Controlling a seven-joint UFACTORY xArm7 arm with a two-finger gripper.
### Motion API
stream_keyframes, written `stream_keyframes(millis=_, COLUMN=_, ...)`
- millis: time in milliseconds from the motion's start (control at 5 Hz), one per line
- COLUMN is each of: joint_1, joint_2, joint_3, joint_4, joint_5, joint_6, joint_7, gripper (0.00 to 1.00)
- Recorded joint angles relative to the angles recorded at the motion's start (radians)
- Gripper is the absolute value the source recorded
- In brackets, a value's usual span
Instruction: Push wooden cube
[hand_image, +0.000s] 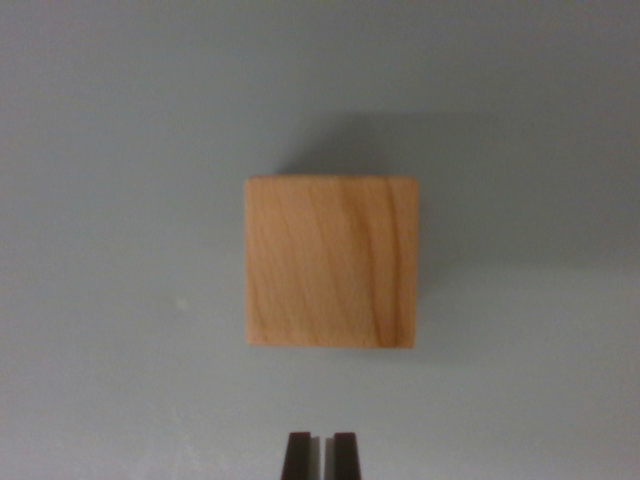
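Note:
A light wooden cube (331, 262) with visible grain lies on a plain grey surface, near the middle of the wrist view. My gripper (321, 445) shows only as two dark fingertips at the bottom edge, directly below the cube. The fingertips stand close together with a thin pale gap between them, shut on nothing. A strip of bare surface separates them from the cube's near edge, so they are not touching it.
The grey surface (120, 200) fills the whole view around the cube. A soft shadow (380, 140) falls above and to the right of the cube.

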Motion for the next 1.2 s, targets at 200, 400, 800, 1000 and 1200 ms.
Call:
stream_keyframes(millis=200, joint_1=-0.001, joint_2=0.009, joint_3=0.0, joint_4=-0.024, joint_5=0.0023, joint_6=-0.032, joint_7=-0.003, gripper=0.0)
stream_keyframes(millis=400, joint_1=-0.001, joint_2=0.009, joint_3=0.0, joint_4=-0.024, joint_5=0.0023, joint_6=-0.032, joint_7=-0.003, gripper=0.0)
stream_keyframes(millis=800, joint_1=-0.0019, joint_2=0.017, joint_3=-0.001, joint_4=-0.045, joint_5=0.0043, joint_6=-0.06, joint_7=-0.005, gripper=0.0)
stream_keyframes(millis=1000, joint_1=-0.0027, joint_2=0.023, joint_3=-0.001, joint_4=-0.063, joint_5=0.006, joint_6=-0.084, joint_7=-0.007, gripper=0.0)
stream_keyframes(millis=1200, joint_1=-0.0027, joint_2=0.023, joint_3=-0.001, joint_4=-0.063, joint_5=0.006, joint_6=-0.084, joint_7=-0.007, gripper=0.0)
